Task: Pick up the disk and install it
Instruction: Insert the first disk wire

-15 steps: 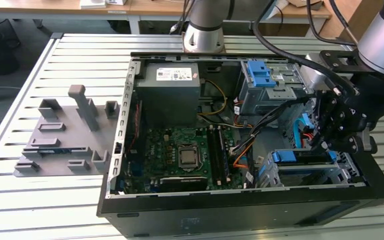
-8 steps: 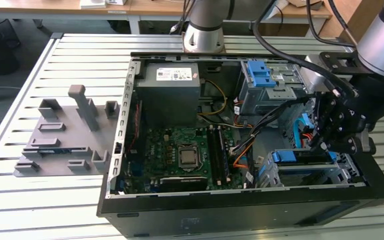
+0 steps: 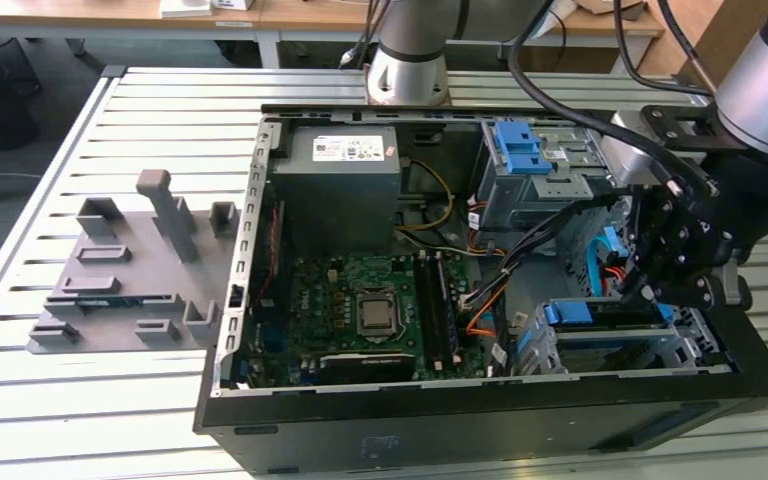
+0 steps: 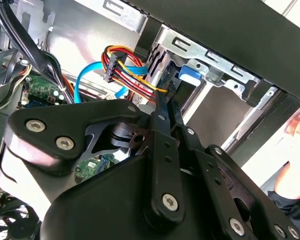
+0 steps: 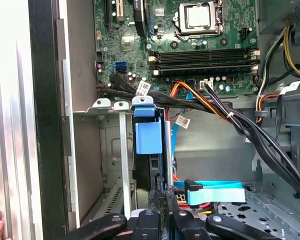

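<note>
1. My arm reaches in from the exterior view's right, its wrist bent downward, and the black claw [image 3: 651,290] hangs inside the open computer case [image 3: 357,440] lying on the slatted bench [image 3: 157,400].
2. The claw hovers just above the drive cage [image 3: 684,345] at the case's near corner on the exterior view's right, fingers pointing down into it.
3. The disk [image 5: 149,137], marked by its blue bracket, stands on edge in a slot of that cage; in the exterior view the blue bracket shows at the cage's top [image 3: 584,312].
4. In the first wrist view my claw's fingers [image 5: 166,207] sit drawn close together on the disk's edge; whether they actually pinch it I cannot tell.
5. The motherboard [image 3: 357,310] lies beside the cage, and a grey parts holder [image 3: 131,270] sits on the bench well apart from the case.
</note>
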Motion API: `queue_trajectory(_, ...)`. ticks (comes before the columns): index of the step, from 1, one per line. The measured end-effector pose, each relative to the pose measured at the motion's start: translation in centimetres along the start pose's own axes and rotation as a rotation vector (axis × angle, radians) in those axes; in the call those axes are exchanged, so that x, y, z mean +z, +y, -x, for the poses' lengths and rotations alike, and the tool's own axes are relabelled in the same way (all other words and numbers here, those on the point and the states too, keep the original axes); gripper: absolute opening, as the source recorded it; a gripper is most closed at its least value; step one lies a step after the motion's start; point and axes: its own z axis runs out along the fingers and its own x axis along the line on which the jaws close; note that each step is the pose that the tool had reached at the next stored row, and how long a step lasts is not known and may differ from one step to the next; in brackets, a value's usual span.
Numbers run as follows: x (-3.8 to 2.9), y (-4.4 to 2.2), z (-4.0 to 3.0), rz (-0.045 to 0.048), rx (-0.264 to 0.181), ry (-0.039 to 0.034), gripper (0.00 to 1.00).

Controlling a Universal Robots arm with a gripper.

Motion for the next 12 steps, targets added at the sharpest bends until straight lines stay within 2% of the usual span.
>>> queue_trajectory(12, 0.26, -0.02, -0.14, 0.0011, 0.000, -0.0020, 0.16)
